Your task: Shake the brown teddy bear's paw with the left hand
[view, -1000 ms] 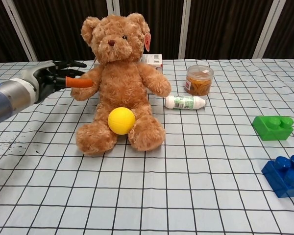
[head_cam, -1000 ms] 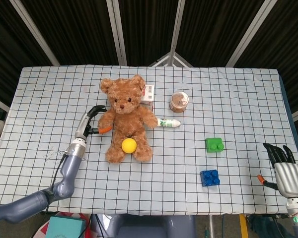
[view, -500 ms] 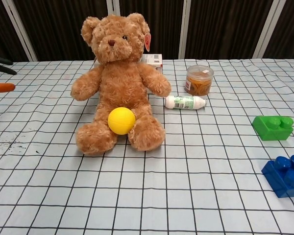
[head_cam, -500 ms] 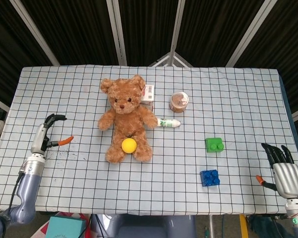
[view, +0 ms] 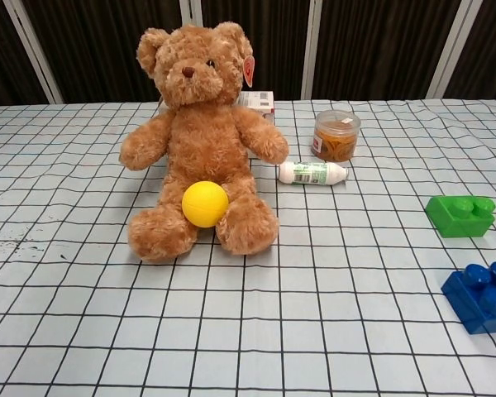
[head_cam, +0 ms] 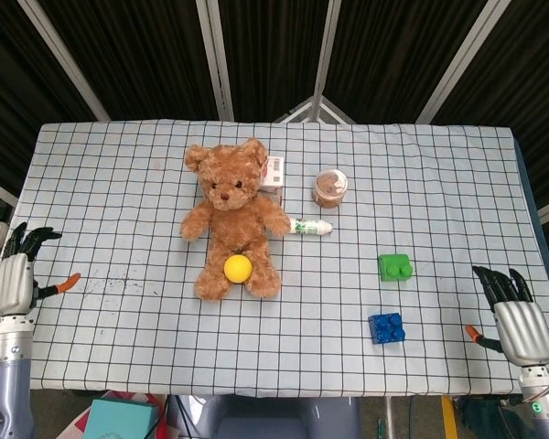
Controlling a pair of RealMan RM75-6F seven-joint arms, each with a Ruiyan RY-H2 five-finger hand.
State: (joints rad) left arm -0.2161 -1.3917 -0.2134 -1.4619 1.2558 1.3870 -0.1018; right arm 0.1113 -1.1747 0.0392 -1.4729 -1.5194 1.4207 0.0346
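At the desk's left edge, the left hand (head_cam: 14,277) hangs with fingers spread and upright, holding nothing, well apart from the teddy bear (head_cam: 235,216). The bear sits upright mid-desk (head_cam: 439,183), arms splayed outward, so the paw (head_cam: 193,228) nearest that hand is free to be taken. A yellow ball (head_cam: 238,267) rests between its legs. The right hand (head_cam: 512,315) waits empty with fingers apart at the near right corner.

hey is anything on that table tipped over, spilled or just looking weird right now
Mostly tidy. The small white bottle lies on its side beside the teddy bear rather than standing. A patch of dark specks marks the cloth near the table's left edge, like a stain or crumbs. The yellow ball sits between the bear's legs.
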